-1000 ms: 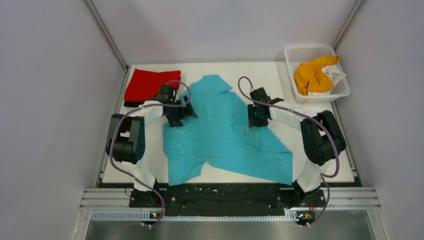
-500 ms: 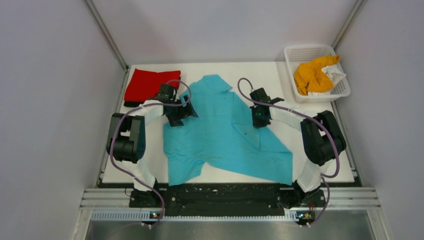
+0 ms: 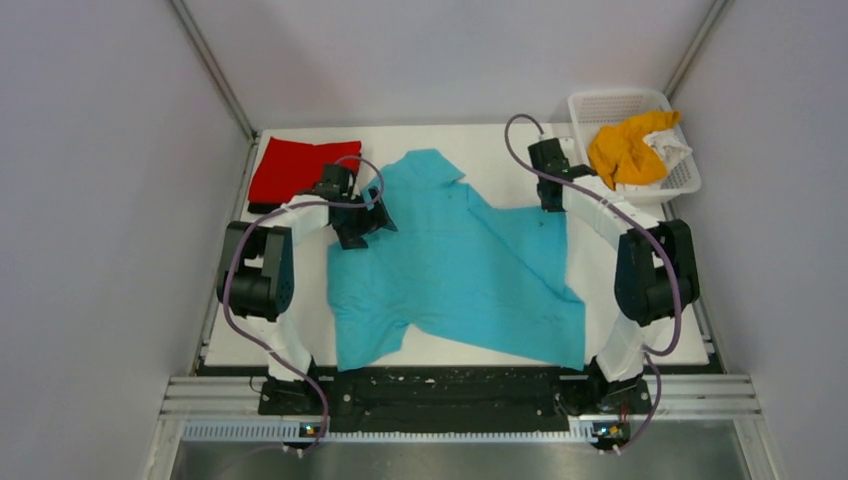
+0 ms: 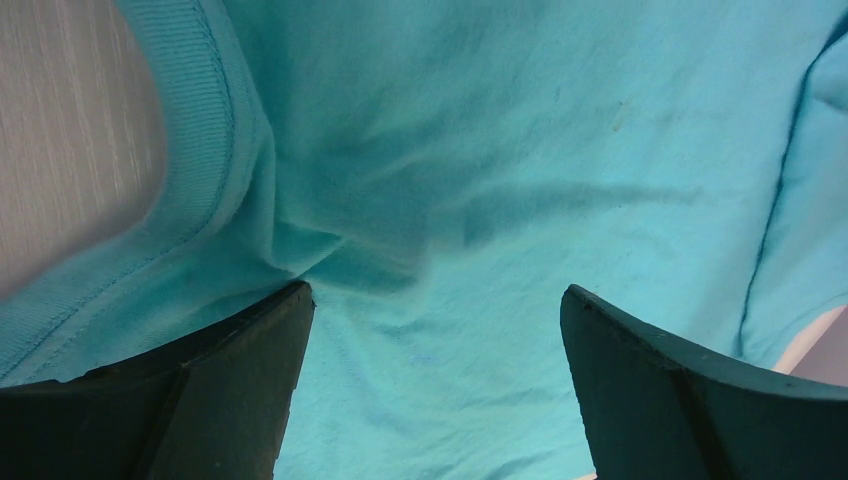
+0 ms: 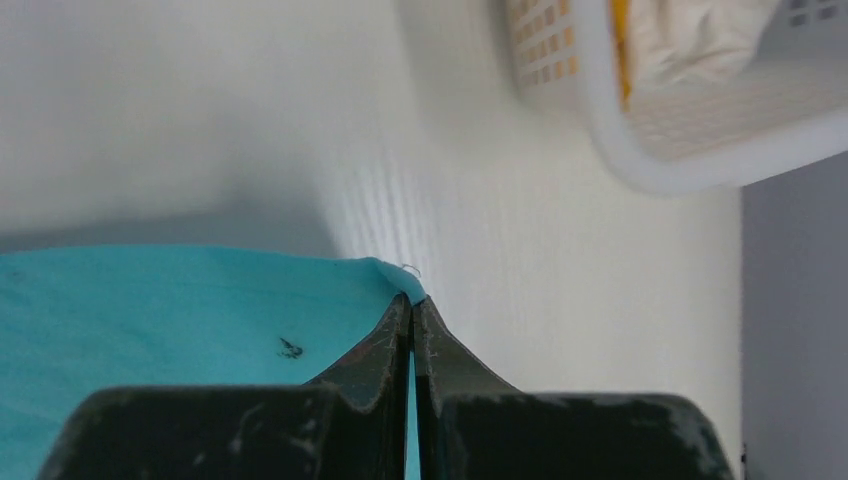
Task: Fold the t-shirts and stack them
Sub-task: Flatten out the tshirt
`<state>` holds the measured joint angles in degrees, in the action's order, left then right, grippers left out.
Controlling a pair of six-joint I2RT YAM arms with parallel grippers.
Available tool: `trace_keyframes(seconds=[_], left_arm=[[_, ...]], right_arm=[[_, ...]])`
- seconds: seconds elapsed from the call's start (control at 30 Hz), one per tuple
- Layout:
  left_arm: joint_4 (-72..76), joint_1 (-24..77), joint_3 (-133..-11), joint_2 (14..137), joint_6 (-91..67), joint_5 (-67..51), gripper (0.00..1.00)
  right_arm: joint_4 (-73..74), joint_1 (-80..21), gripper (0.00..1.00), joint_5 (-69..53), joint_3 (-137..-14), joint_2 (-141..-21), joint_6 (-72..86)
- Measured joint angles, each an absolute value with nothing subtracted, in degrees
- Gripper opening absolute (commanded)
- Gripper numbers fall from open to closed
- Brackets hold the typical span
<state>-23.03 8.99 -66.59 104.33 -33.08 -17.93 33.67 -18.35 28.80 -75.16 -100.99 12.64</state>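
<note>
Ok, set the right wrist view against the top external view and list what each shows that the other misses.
Only the right wrist view shows the right gripper shut on an edge of the turquoise shirt, and a dark speck on the cloth. Only the top external view shows the red shirt, the left gripper over the turquoise shirt, and that shirt's full spread. Both show the turquoise shirt, the table and the white basket holding orange cloth.

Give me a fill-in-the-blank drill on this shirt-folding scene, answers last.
The right gripper is ____ on the edge of the turquoise shirt.
The left gripper stands ____ over that shirt.
The red shirt lies folded at the far ____ corner of the table.
Missing words: shut, open, left.
</note>
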Motion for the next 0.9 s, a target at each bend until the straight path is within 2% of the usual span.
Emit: trace_keyframes(seconds=[0.2,0.23,0.27,0.33,0.37,0.47,0.57,0.67,0.9], left_arm=[[-24.14,9.04,-68.51,105.56,-33.06,-17.5,0.99],[-24.16,9.06,-68.6,105.56,-33.06,-17.26,0.99],[-24.18,9.06,-68.6,105.56,-33.06,-17.08,0.99],[-24.23,9.06,-68.66,105.56,-33.06,-16.99,0.99],[-24.25,9.06,-68.71,105.56,-33.04,-16.91,0.99],[-24.51,9.06,-69.06,105.56,-33.01,-16.88,0.99],[-24.69,9.08,-69.65,105.56,-32.99,-17.21,0.99],[-24.97,9.37,-70.63,105.56,-32.84,-17.41,0.99],[-26.33,10.41,-76.75,105.84,-32.08,-18.74,0.99]], right_arm=[[30.85,-14.09,0.0,40.07,-82.11,-104.9,8.69],[30.7,-13.89,0.08,41.54,-82.74,-105.43,8.27],[30.52,-13.82,0.22,43.33,-83.35,-105.89,7.66],[30.35,-13.87,0.6,45.67,-83.92,-106.17,7.2],[30.39,-13.87,0.68,46.61,-84.18,-106.28,7.25],[30.48,-14.09,0.82,47.51,-84.58,-106.26,7.11],[30.96,-14.31,0.88,44.93,-84.53,-106.21,7.73],[30.87,-15.22,0.98,39.86,-84.03,-105.08,8.78],[29.95,-17.63,0.99,22.55,-78.08,-98.8,15.59]])
